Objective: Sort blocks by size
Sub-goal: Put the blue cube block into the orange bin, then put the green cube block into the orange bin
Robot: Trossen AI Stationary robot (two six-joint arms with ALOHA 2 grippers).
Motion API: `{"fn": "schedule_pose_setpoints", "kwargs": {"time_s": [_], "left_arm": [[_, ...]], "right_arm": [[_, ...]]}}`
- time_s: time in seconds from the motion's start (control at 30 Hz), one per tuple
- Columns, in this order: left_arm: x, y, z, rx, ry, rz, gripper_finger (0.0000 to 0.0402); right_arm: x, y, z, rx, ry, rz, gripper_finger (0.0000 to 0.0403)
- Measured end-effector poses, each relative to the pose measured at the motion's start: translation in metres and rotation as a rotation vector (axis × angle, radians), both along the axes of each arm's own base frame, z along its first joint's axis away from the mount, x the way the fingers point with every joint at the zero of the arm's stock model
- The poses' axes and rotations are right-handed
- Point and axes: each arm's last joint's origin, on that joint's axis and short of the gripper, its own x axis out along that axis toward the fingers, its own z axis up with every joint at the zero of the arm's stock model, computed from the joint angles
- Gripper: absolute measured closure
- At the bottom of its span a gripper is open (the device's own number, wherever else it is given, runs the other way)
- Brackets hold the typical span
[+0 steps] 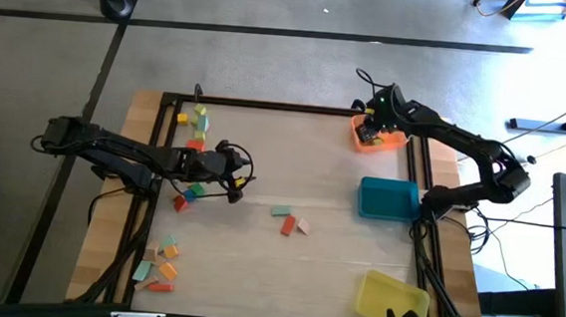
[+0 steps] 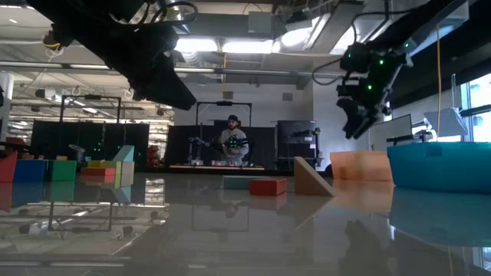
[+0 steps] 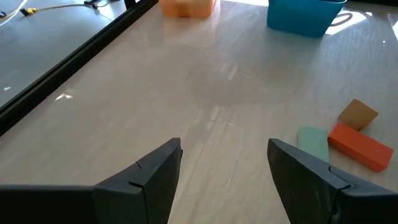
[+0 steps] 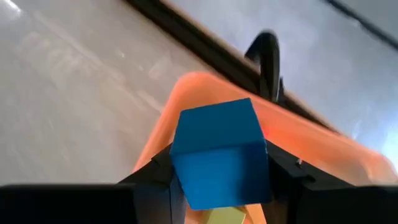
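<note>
Right now the right gripper holds a blue cube between its dark fingers, just above the orange tray at the far right corner of the table. The cube has flat, smooth faces and sharp edges. Under it, a yellow piece shows a little, but I cannot tell what it is.

The other blocks lie on the left side of the table in loose groups: some yellow, green and orange ones near the far left corner, some red and teal ones beside the left gripper, and some tan and orange ones near the front left. In the middle of the table three blocks lie close together: a teal bar, a red bar and a tan wedge. They look like painted wood, with matte faces.

The left gripper hangs over the left half of the table, jaws wide apart and holding nothing.

A blue tray sits at the right edge and a yellow tray nearer the front right. The trays look like smooth plastic with rounded rims. The table top is pale wood, a little glossy, with a black frame around it. In the room behind, a person is at another bench under ceiling lights
</note>
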Motion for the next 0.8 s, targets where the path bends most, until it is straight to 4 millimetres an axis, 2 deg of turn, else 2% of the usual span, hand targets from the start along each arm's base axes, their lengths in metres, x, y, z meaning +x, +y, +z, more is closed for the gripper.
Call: {"fn": "schedule_pose_setpoints", "kwargs": {"time_s": [0.33,0.63,0.8], "left_arm": [[0.000,0.000,0.000,0.000,0.002,0.000,0.0176],[0.000,0.000,-0.001,0.000,0.009,0.000,0.0176],[-0.004,0.000,-0.004,-0.002,0.057,-0.001,0.0176]], "right_arm": [[0.004,-0.010,-0.016,0.047,0.013,-0.045,0.0249],[0.004,-0.010,-0.018,0.048,0.026,-0.031,0.0162],[0.013,0.000,-0.012,0.016,0.019,0.014,0.0146]]}}
